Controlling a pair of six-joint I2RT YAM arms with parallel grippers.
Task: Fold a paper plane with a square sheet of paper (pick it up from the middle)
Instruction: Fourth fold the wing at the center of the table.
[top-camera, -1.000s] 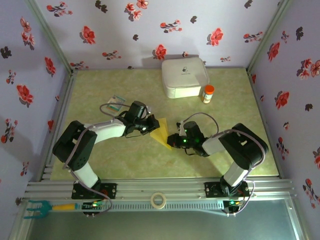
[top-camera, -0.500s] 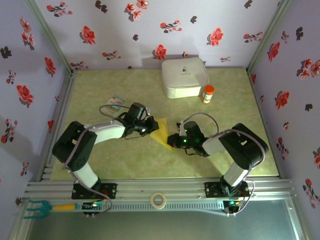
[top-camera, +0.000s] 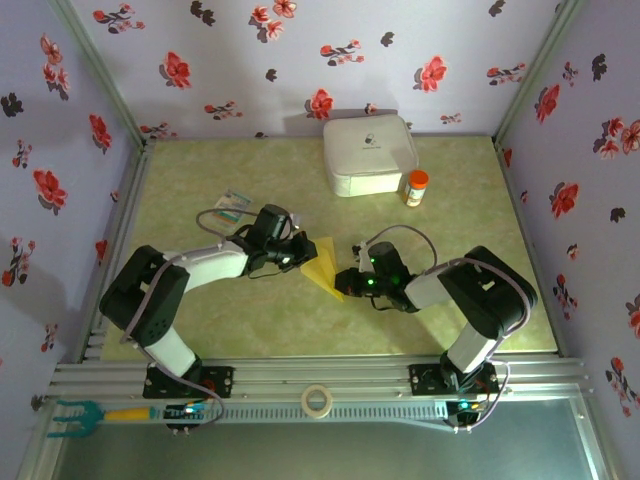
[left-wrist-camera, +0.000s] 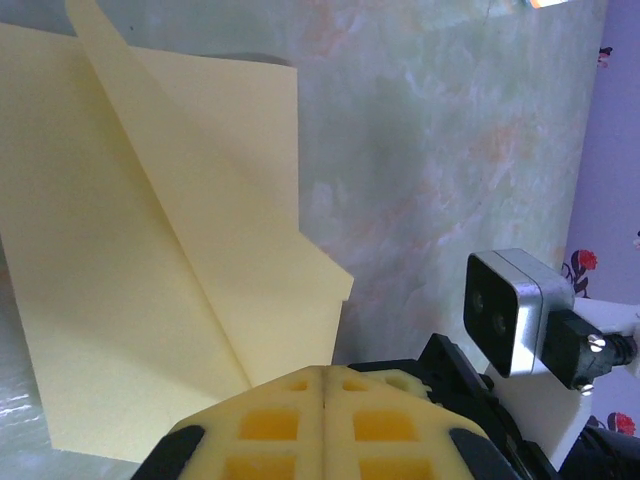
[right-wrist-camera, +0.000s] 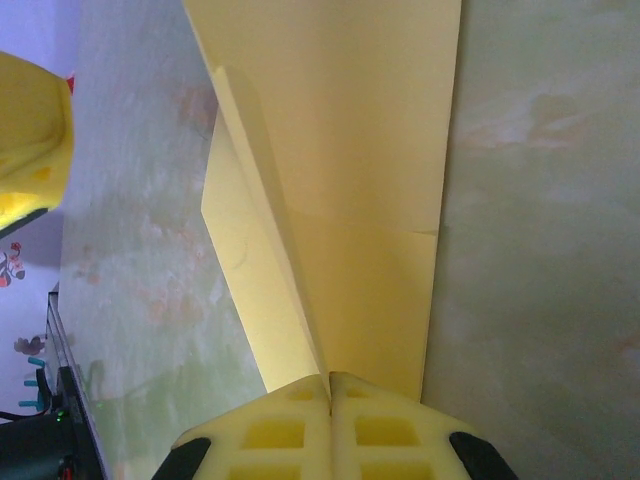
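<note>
The square sheet of paper (top-camera: 322, 262) is partway to a dart, with diagonal flaps laid in and a raised ridge running down it. It sits low over the green counter (top-camera: 260, 320), well in front of the white box (top-camera: 368, 155) on the side toward the arm bases; whether it touches the counter I cannot tell. The left gripper (top-camera: 300, 252) comes in from the box's near-left, forearm stretched low from a sharply bent elbow. Its yellow fingers (left-wrist-camera: 270, 425) are pressed together, and the sheet lies beyond their tips, with nothing in the seam between them. The right gripper (top-camera: 348, 278) reaches in from the box's near-right, forearm lying low, its fingers (right-wrist-camera: 275, 432) likewise closed tight and nipping the end of the ridge. The two grippers face each other across the paper, close together. The step in hand looks like setting the centre crease, and to do it well the right pinch should stay steady: a pull could tear thin paper, a push would buckle the flaps. I would treat the ridge end as the anchor and let the other side press the fold down toward the counter, with the flap edges matched along the ridge — a skewed crease here means a lopsided plane.
</note>
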